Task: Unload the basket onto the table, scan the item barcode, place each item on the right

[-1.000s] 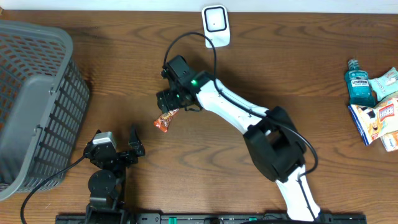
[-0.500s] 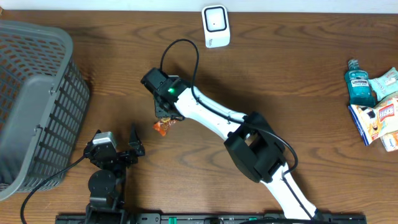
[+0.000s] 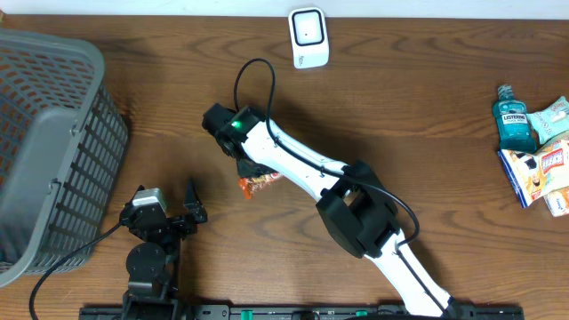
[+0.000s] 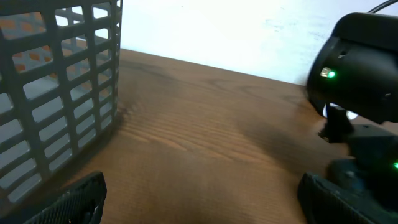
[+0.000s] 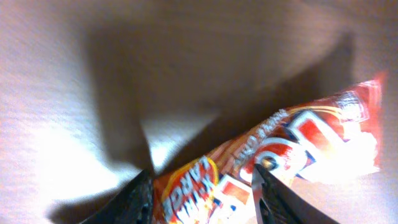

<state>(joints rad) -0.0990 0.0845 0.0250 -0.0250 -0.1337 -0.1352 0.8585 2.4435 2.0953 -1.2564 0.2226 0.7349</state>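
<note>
Glossy wrapper (image 5: 292, 155), matt wooden table (image 3: 427, 107)

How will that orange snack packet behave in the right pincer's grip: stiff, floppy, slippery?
The snack packet probably flops: once lifted, its free end would stick out well past the right pincer, unsupported. Its glossy film catches glare, so it may slip. It looks thin and flat, likely light.

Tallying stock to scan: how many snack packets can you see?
1: the packet is mid-table, under the right pincer. The cropped pile at the right edge may hide more.
</note>
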